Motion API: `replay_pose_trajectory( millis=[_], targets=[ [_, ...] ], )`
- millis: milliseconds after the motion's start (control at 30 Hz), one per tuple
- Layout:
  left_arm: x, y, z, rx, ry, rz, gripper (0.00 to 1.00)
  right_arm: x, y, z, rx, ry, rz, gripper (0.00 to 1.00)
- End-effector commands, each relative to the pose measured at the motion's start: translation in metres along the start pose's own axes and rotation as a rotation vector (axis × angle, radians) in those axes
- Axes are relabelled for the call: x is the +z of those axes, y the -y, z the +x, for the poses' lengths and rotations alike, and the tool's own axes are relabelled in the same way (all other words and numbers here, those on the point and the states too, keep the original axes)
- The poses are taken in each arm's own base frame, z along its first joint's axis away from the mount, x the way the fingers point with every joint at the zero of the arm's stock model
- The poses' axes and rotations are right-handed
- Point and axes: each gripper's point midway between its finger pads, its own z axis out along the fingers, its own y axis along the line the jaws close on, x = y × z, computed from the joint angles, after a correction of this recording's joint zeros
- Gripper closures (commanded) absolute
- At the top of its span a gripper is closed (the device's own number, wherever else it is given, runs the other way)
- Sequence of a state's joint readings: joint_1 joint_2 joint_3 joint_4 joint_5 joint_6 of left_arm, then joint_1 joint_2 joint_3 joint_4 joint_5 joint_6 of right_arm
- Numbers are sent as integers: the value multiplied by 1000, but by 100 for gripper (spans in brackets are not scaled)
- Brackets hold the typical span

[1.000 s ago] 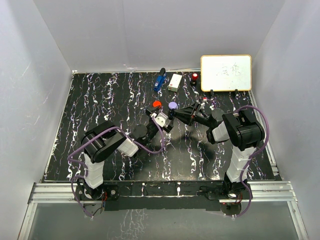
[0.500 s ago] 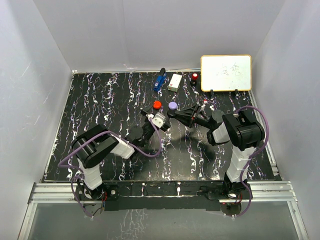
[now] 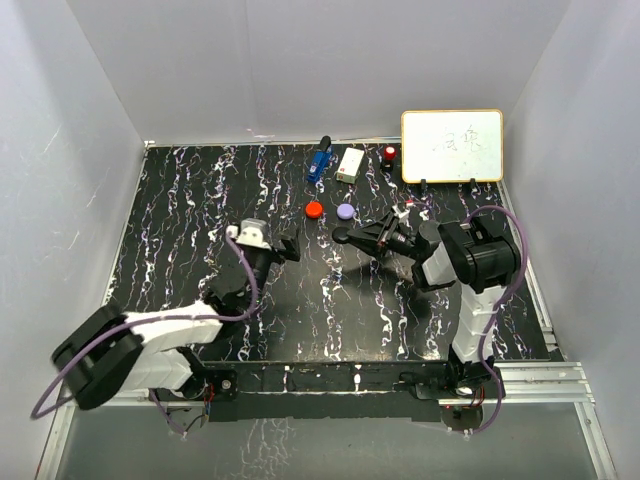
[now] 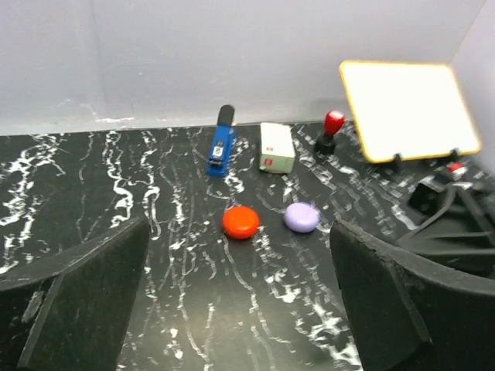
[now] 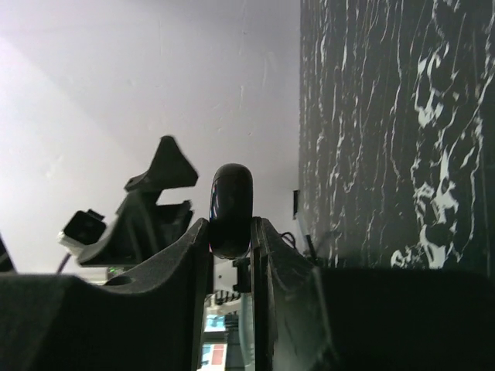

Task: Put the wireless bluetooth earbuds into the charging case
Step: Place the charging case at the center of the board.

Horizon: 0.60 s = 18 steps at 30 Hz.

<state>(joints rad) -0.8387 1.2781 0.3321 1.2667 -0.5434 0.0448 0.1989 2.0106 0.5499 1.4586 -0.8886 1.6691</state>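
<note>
My right gripper (image 3: 341,236) reaches left over the middle of the table, shut on a glossy black round charging case (image 5: 231,209) that it holds on edge between its fingers, clear of the tabletop. A red round case (image 3: 314,209) and a lavender one (image 3: 346,211) lie closed on the table just beyond it; both also show as the red case (image 4: 240,222) and lavender case (image 4: 302,217) in the left wrist view. Left of these, my left gripper (image 3: 284,248) stands open and empty (image 4: 244,309). I cannot make out the earbuds with certainty.
At the back stand a blue stapler (image 3: 319,160), a small white box (image 3: 350,164), a red-topped stamp (image 3: 389,154) and a yellow-framed whiteboard (image 3: 452,146). Tiny red and white bits (image 3: 407,203) show on my right gripper. White walls close in three sides.
My left arm has pulled back to the left and toward the near edge, away from the right gripper, still open. The right gripper has shifted slightly with the black case.
</note>
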Motion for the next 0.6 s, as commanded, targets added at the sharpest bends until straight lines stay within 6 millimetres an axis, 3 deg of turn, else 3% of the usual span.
replay_pose_trajectory(
  millis=[0, 100, 267, 400, 567],
  targets=[
    [-13, -1, 11, -168, -187, -37, 1, 14, -14, -22, -276, 46, 5, 100],
    [-17, 5, 8, -224, -261, -29, 1, 19, 5, -39, -333, 79, 140, 100],
    [-25, 13, 24, -245, -437, -35, 1, 21, 32, -58, -372, 109, 297, 100],
    [-27, 11, 30, -252, -527, -56, 2, 20, 53, -61, -380, 104, 386, 100],
    [-23, 0, 20, -305, -568, -51, 2, 21, 65, -60, -396, 100, 434, 100]
  ],
)
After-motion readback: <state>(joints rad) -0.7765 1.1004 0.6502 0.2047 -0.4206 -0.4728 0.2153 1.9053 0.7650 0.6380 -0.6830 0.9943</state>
